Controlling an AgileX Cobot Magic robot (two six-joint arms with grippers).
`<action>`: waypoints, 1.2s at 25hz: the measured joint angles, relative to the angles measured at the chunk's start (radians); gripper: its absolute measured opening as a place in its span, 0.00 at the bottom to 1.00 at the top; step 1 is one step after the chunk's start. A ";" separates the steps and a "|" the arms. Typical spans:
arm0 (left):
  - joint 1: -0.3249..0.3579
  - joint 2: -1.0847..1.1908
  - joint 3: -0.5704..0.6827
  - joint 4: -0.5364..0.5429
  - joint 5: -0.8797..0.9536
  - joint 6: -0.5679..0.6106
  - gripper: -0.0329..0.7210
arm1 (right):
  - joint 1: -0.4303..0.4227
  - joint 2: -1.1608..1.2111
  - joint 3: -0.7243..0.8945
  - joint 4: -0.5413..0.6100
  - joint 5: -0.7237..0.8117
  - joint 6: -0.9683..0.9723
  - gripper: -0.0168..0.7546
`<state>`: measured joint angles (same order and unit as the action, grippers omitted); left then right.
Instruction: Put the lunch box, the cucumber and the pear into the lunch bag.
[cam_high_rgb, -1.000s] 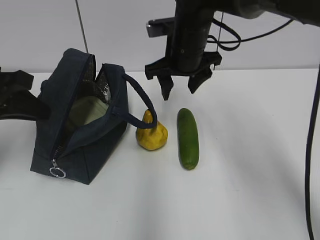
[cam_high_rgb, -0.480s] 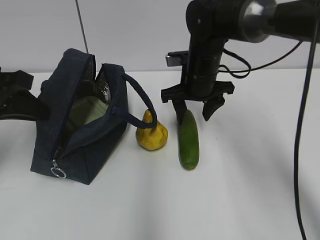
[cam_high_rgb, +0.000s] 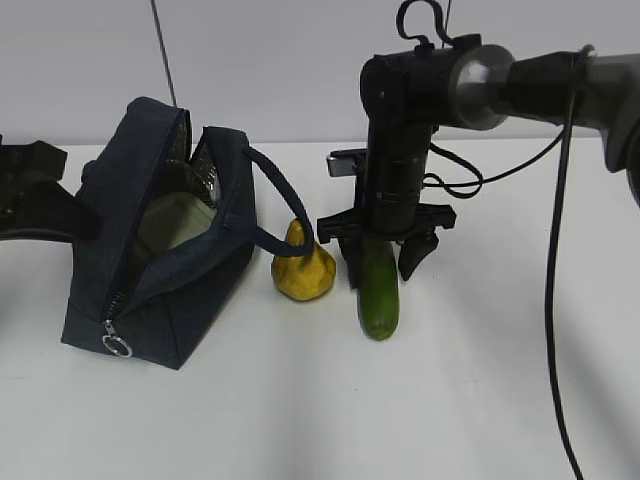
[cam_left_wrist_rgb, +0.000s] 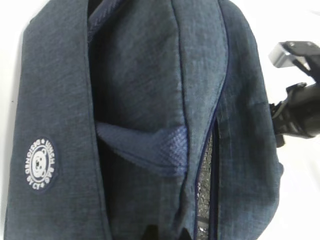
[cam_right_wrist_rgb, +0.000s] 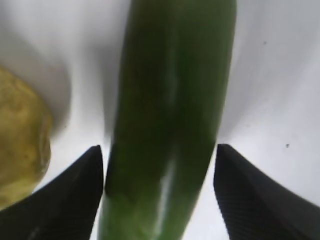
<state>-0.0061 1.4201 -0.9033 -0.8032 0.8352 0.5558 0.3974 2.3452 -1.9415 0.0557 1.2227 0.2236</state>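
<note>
White desk (cam_high_rgb: 480, 400) runs back to a pale grey wall, and on it sit a dark navy fabric lunch bag (cam_high_rgb: 160, 270), a lumpy yellow pear (cam_high_rgb: 303, 268) and a short, smooth dark green cucumber (cam_high_rgb: 379, 295).

Right fingers (cam_high_rgb: 382, 262) stand wide apart and straddle the far end of the cucumber, one black finger on each side, tips low near the desk. From the right wrist camera the cucumber (cam_right_wrist_rgb: 170, 120) fills the middle, with a black finger (cam_right_wrist_rgb: 65, 200) just beside its left flank and the other set off to its right with a strip of white desk between; no squeeze on the cucumber shows. The pear (cam_right_wrist_rgb: 22, 140) sits at the left edge of that view, just beyond the left finger and apart from the cucumber.

Left fingers show only their dark end in the exterior view, against the bag's left side; they are closed down to almost nothing, and nothing shows in their hold. The dark gripper appears at the left edge, just in front of the bag's left side.

Only the exterior view shows the bag unzipped, with silver lining and a pale sage-green lunch box lid (cam_high_rgb: 178, 222) inside, the metal ring pull (cam_high_rgb: 115, 345) at the near end and the thick loop handle (cam_high_rgb: 275, 195) arching toward the pear. The left wrist camera alone shows a round white bear badge (cam_left_wrist_rgb: 40, 164) on the bag's (cam_left_wrist_rgb: 150, 75) side.
</note>
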 joint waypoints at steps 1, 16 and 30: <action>0.000 0.000 0.000 0.000 0.000 0.000 0.05 | 0.000 0.014 0.000 0.016 -0.001 0.000 0.71; 0.000 0.000 0.000 0.000 0.001 0.000 0.05 | 0.000 0.022 -0.023 -0.043 -0.003 -0.017 0.49; 0.000 0.000 0.000 0.000 0.001 0.000 0.05 | 0.000 -0.150 -0.324 0.007 0.013 -0.067 0.49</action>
<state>-0.0061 1.4201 -0.9033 -0.8032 0.8364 0.5558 0.3974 2.1955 -2.2658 0.0626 1.2358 0.1568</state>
